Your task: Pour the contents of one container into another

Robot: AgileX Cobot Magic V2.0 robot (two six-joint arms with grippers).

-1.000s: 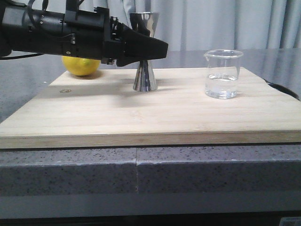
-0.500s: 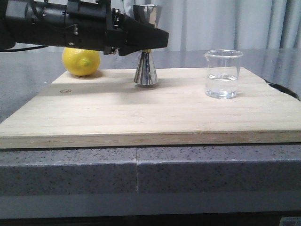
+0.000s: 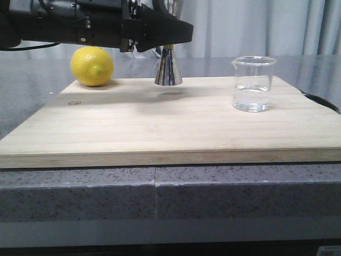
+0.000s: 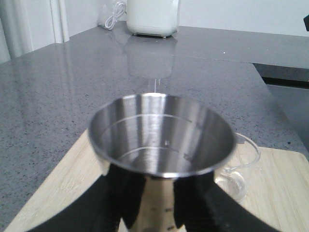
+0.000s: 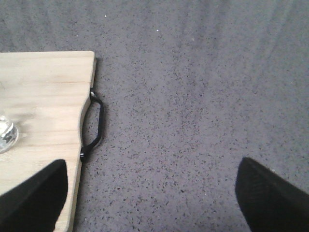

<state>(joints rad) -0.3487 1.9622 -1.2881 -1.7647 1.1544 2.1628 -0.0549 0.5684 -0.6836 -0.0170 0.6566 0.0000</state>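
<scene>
Backdrop: pale curtains (image 3: 266,26) hung behind a speckled grey counter (image 3: 224,192).
Board: a light wooden cutting board (image 3: 160,128) lay on the counter, with a black handle (image 5: 94,126) at its right edge.
My left claw (image 3: 169,49): reached in from the left and was clamped on the jigger's narrow waist; in the left wrist view my fingers (image 4: 120,198) pressed it from both sides.
Jigger (image 3: 168,69): shiny steel, held upright just above the far part of the board, its shadow on the wood below. Its open upper cup (image 4: 161,137) looked empty.
Beaker (image 3: 252,84): clear glass, standing on the right of the board, well apart from the jigger, with some clear liquid inside.
Lemon (image 3: 92,66): yellow, at the far left of the board.
My right claw (image 5: 154,193): spread apart over bare counter, right of the board, holding nothing.
</scene>
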